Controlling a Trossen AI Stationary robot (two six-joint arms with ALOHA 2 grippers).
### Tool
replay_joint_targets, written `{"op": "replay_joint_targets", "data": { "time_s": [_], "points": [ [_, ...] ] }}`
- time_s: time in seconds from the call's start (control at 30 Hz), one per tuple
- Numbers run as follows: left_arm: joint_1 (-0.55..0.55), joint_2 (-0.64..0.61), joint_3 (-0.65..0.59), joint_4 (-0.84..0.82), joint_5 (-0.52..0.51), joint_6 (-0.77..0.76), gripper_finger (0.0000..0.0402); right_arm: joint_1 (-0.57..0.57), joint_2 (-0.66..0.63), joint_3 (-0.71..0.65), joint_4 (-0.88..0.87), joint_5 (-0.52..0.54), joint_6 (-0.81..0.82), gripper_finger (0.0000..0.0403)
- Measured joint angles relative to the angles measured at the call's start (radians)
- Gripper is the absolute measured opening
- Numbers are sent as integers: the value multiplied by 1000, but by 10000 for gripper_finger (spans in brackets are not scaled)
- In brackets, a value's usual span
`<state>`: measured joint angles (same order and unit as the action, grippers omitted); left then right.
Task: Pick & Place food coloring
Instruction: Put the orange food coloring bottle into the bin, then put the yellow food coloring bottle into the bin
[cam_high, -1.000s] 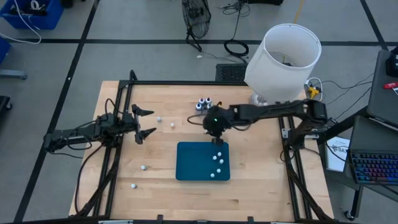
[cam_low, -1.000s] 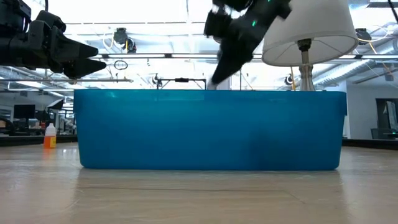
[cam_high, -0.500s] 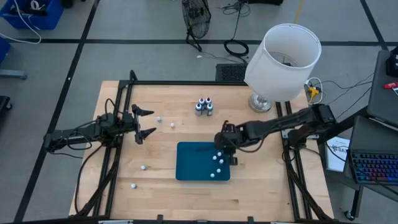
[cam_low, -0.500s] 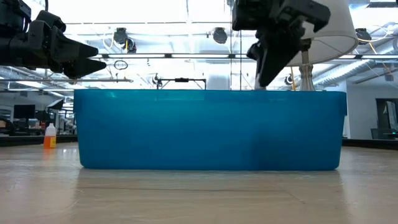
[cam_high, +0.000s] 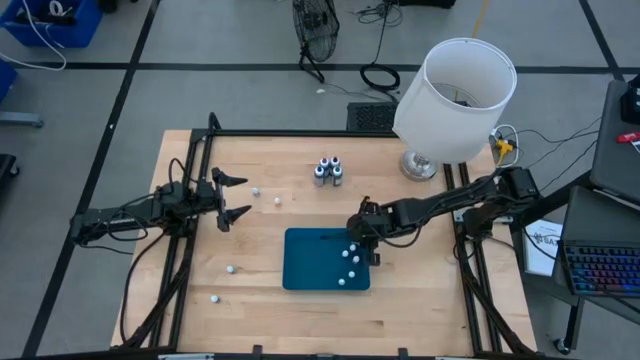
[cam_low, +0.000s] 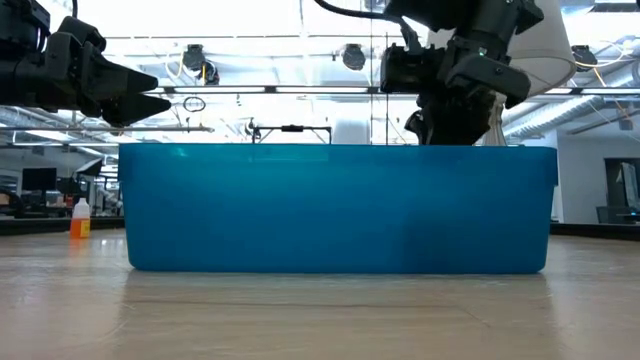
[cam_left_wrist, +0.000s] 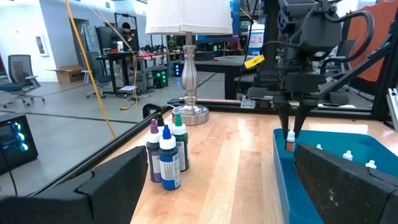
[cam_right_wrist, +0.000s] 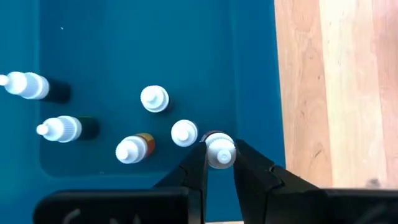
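Right gripper lowered into tray, fingers clamped on bottle; lamp behind

Wood table, glossy plastic teal tray.

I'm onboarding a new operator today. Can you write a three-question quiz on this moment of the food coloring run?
1. True or false: the right gripper is shut on a small white-capped food coloring bottle over the teal plastic tray.
2. Where do the remaining upright bottles stand? A) in the tray B) on the wooden table beyond the tray C) under the lamp
3. Fill in: the left gripper waits ____ at the table's left.

Key: 1 true; 2 B; 3 open
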<state>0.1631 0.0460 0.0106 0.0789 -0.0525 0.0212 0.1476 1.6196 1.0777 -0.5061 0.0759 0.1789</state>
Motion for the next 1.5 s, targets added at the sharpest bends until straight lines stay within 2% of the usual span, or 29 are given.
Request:
{"op": "replay_joint_targets", "data": {
  "time_s": [0.2, 0.7, 1.33, 1.5],
  "points": [
    [0, 0, 0, 0, 0, 0, 399, -2, 0, -22, 31, -32, -1, 42],
    [0, 0, 0, 0, 0, 0, 399, -2, 0, -65, 77, -36, -7, 46],
    [0, 0, 0, 0, 0, 0, 399, -3, -3, -63, 82, -50, 19, 120],
    [0, 0, 0, 0, 0, 0, 399, -4, -69, -44, 58, -50, 19, 122]
  ]
}}
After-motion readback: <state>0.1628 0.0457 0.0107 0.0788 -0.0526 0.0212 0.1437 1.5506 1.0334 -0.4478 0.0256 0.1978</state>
